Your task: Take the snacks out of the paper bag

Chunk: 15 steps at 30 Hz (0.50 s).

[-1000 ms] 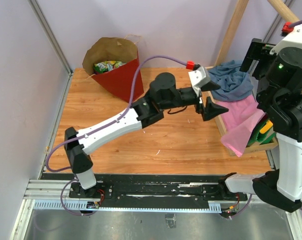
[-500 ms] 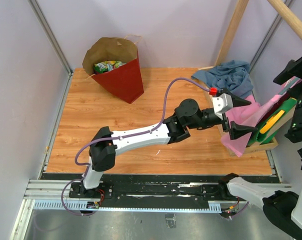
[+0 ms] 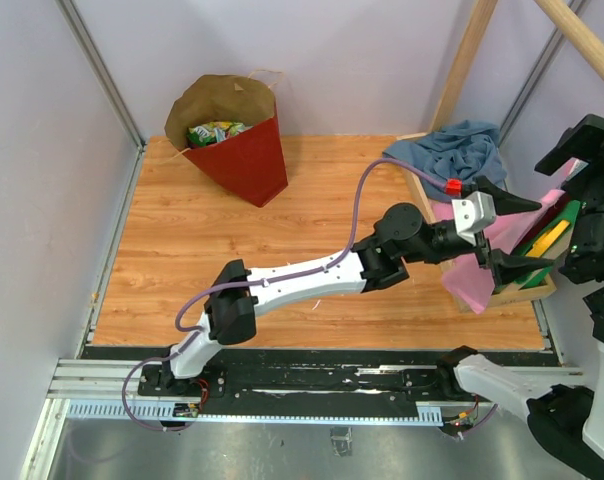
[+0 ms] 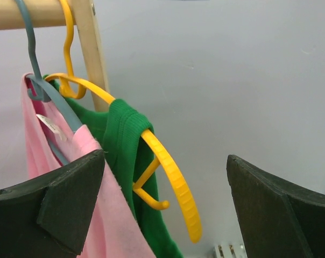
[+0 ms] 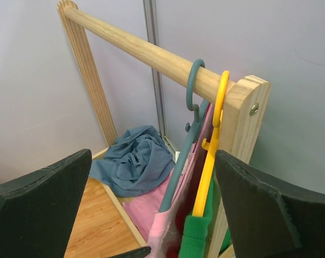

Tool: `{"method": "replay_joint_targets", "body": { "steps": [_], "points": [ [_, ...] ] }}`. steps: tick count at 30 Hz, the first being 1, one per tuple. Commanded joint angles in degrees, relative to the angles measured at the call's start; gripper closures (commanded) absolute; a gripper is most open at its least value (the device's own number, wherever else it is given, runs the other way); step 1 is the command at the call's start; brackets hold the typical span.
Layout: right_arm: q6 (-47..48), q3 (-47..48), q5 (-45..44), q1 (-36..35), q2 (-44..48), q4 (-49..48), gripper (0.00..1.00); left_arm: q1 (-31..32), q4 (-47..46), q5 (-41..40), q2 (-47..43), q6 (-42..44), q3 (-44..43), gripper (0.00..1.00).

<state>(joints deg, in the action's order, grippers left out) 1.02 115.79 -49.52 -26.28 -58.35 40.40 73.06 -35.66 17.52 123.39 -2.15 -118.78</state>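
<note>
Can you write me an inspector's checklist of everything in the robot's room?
Surface: wooden tabletop, no spills seen.
Job's things: red paper bag stands open at the far left corner; a green-yellow snack packet shows inside; no snacks seen out on the table.
Clutter: blue cloth heaped at the far right; pink top on a grey-blue hanger, green top on a yellow hanger.
Hands: left hand open by the hanging clothes, holding nothing; right hand open, facing the rack, holding nothing.
Cables: purple cable loops along the left arm.
Surroundings: wooden clothes rack on the right; plain walls around.
</note>
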Motion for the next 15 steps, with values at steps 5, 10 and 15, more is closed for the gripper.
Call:
{"method": "replay_joint_targets", "body": {
  "steps": [5, 10, 15],
  "points": [
    [1.07, -1.12, 0.33, -0.70, 2.87, -1.25, 0.01, 3.79, 0.60, -14.87, 5.00, 7.24, -3.89, 0.00],
    [1.43, -1.92, 1.18, -0.70, 3.15, -1.21, 0.01, 5.39, -3.89, -24.93, 5.94, 12.28, -2.82, 0.00],
    [1.70, -2.47, 2.35, -0.70, 3.33, -1.17, 0.01, 5.82, -11.36, -32.31, 5.18, 14.95, 1.24, 0.00]
  ]
}}
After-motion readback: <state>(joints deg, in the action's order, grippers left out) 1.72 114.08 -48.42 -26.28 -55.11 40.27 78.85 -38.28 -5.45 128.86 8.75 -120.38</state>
